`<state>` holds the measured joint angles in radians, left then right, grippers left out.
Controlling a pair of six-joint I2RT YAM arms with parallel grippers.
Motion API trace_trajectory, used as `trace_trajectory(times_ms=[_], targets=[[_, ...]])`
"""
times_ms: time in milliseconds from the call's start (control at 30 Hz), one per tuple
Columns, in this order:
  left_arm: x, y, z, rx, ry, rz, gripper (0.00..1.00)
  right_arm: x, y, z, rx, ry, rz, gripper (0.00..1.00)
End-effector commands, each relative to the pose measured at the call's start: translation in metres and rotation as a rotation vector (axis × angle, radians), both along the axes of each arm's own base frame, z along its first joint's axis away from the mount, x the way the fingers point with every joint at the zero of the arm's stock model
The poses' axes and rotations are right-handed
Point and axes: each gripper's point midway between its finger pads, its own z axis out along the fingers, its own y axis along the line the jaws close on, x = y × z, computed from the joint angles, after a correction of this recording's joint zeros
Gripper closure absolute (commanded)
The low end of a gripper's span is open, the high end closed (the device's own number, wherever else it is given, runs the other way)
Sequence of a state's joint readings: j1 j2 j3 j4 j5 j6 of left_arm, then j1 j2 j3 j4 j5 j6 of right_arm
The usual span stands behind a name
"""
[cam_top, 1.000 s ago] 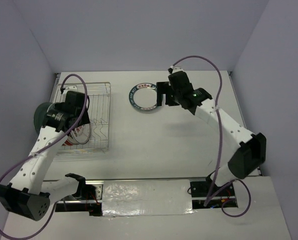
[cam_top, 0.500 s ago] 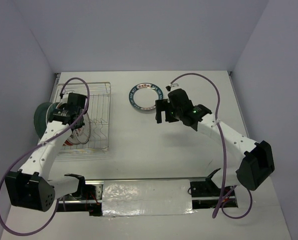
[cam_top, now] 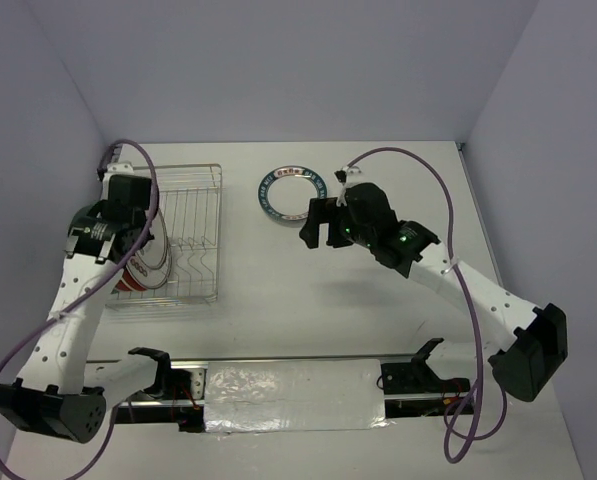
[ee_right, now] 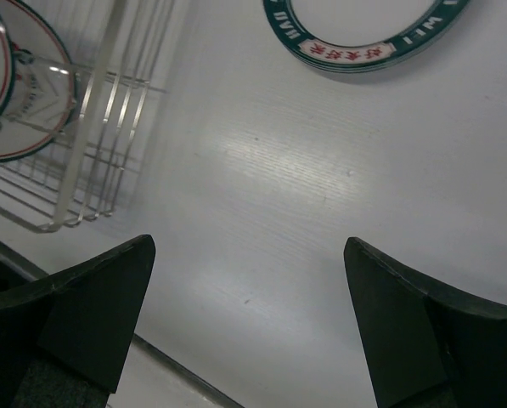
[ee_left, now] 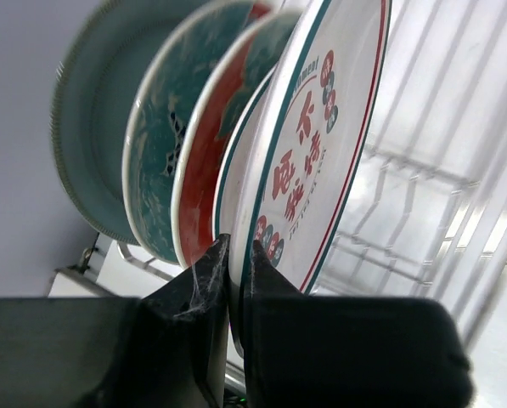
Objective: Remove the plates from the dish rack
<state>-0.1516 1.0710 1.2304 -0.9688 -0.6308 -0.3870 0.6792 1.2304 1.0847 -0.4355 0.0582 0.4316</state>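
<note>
The left pincer (ee_left: 236, 262) is closed on the upper rim of the front white plate (ee_left: 321, 144), one finger on each face, and that is a real pinch. The plate stands on edge at the left end of the rack (cam_top: 193, 215), its red lettering turned toward the bare wires on the right.

Packed close behind it are a second white rim, then a red-and-teal flowered plate (ee_left: 209, 161), another flowered one (ee_left: 160, 136) and a dark teal plate (ee_left: 79, 119) at the very back. I can't make out whether the gripped plate touches the one behind it. What matters now is that the plate's flat face runs front to back along the rack, with the pincer at its edge. So the way out, I'd say, is straight up along that face and then across to the right. Tilt it backwards and it would knock its neighbours.

The right half of the rack is only wires and upright prongs, and beyond it lies open white table (cam_top: 378, 160). The prongs and the rack's wall are the edges to clear.

The right pincer (cam_top: 316, 222) hangs spread wide with nothing in it, over the table well apart from the rack. It sits just near of the one plate already lying flat (cam_top: 290, 194) toward the back. The left arm is plainly the nearer one, so this lift is its job.
</note>
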Motion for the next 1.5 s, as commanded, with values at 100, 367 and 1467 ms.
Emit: trace_trajectory(times_ms=[100, 367, 1467], targets=[[0.0, -0.041, 0.092, -0.191, -0.294, -0.195, 1.0, -0.032, 0.053, 0.067, 0.402, -0.138, 0.262, 0.0], [-0.022, -0.172, 0.129, -0.763, -0.484, -0.749, 1.0, -0.046, 0.072, 0.121, 0.596, -0.241, 0.371, 0.0], [-0.019, -0.086, 0.056, -0.418, -0.295, -0.353, 0.01, 0.141, -0.028, 0.009, 0.499, -0.029, -0.273, 1.0]])
